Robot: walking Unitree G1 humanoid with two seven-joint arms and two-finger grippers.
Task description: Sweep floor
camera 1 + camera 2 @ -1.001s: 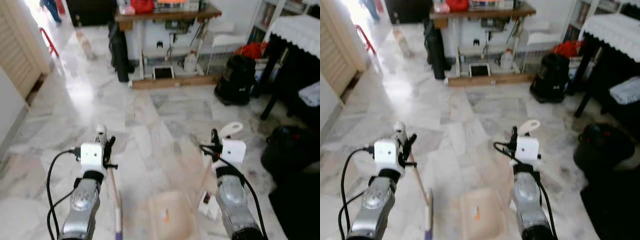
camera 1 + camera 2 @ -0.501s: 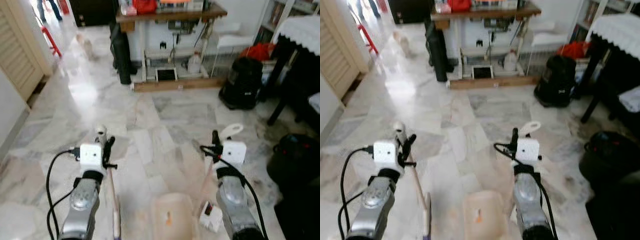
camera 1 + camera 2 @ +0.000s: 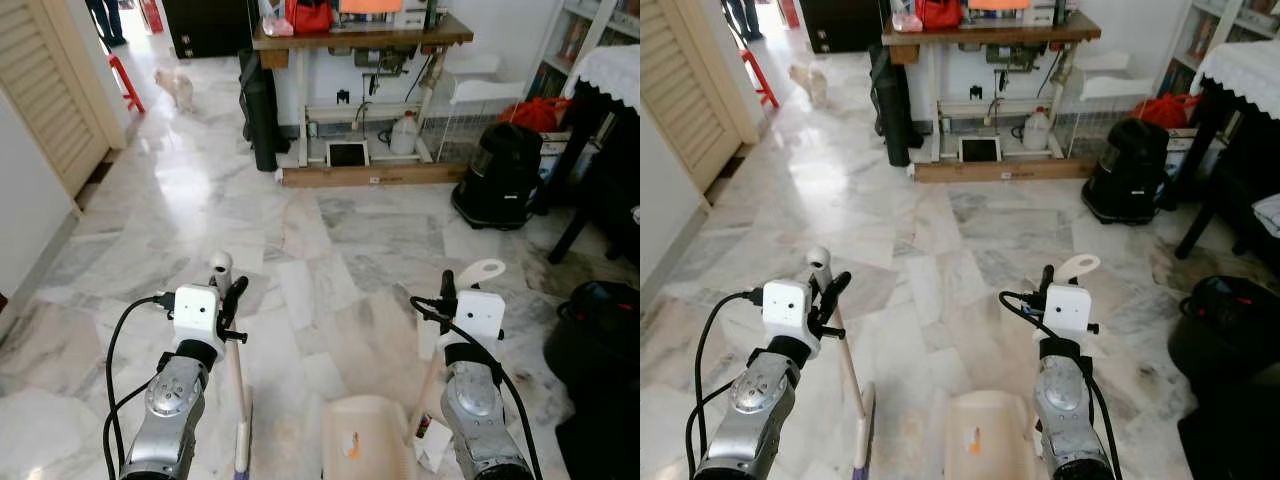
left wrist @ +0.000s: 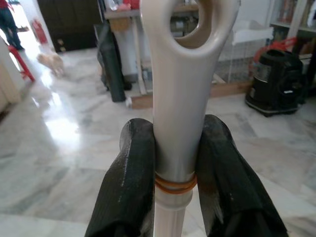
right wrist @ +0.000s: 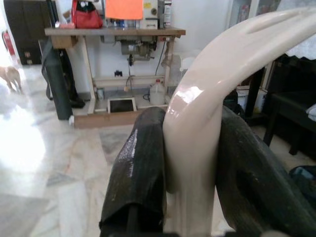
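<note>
- Left eye view: the left hand (image 3: 232,300) is clenching the top of the broom handle (image 3: 236,375), which is slanting down to the marble floor (image 3: 200,200) beside the dustpan (image 3: 365,450). The right hand (image 3: 447,292) is gripping the dustpan handle (image 3: 482,270), with the pan sitting low between the 2 arms.
- Right eye view: the same layout is showing, with the broom (image 3: 850,375) running down from the left hand and the dustpan lying just beside its lower end.
- Left wrist view: 2 black fingers (image 4: 131,182) are pressing either side of the cream shaft just under its hanging loop. It is looking stiff, light and smooth, so probably slippery; holding lower, near the orange band (image 4: 174,185), should be giving firmer control.
- Right wrist view: both fingers (image 5: 143,168) are squeezing the curved, glossy plastic handle, which is probably light and rigid.
</note>
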